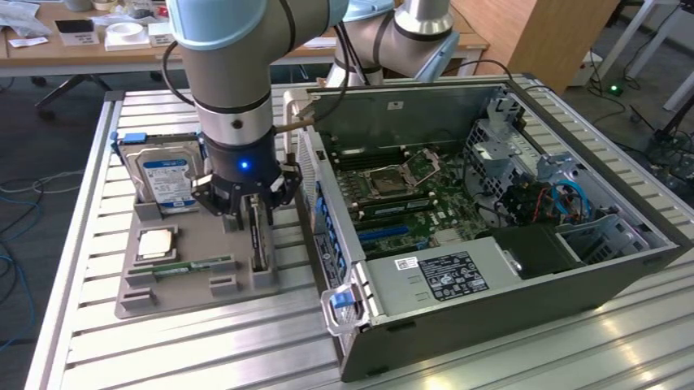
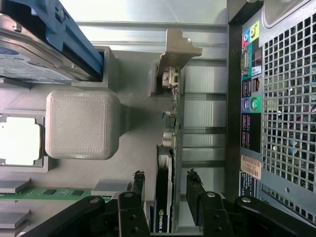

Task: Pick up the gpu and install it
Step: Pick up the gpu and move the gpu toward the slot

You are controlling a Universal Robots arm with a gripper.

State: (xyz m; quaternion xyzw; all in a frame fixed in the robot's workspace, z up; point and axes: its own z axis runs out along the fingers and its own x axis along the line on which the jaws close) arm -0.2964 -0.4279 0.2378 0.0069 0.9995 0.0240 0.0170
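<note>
The gpu point(image 1: 258, 241) stands on edge in a slot of the grey holder tray point(image 1: 184, 301), next to the open computer case point(image 1: 488, 203). In the wrist view the gpu point(image 2: 171, 138) shows as a thin card with its silver end bracket at the far end. My gripper point(image 1: 252, 213) hangs straight above it, lowered around its upper edge. The gripper point(image 2: 166, 178) is open: one black finger sits on each side of the card, with a small gap on both sides. Nothing is held.
On the same tray lie a hard drive point(image 1: 168, 175) with a blue-white label, a CPU point(image 1: 158, 242) and a RAM stick point(image 1: 195, 266). The case lies on its side with the motherboard point(image 1: 401, 195) exposed; its rear panel point(image 2: 276, 98) is close beside the gpu.
</note>
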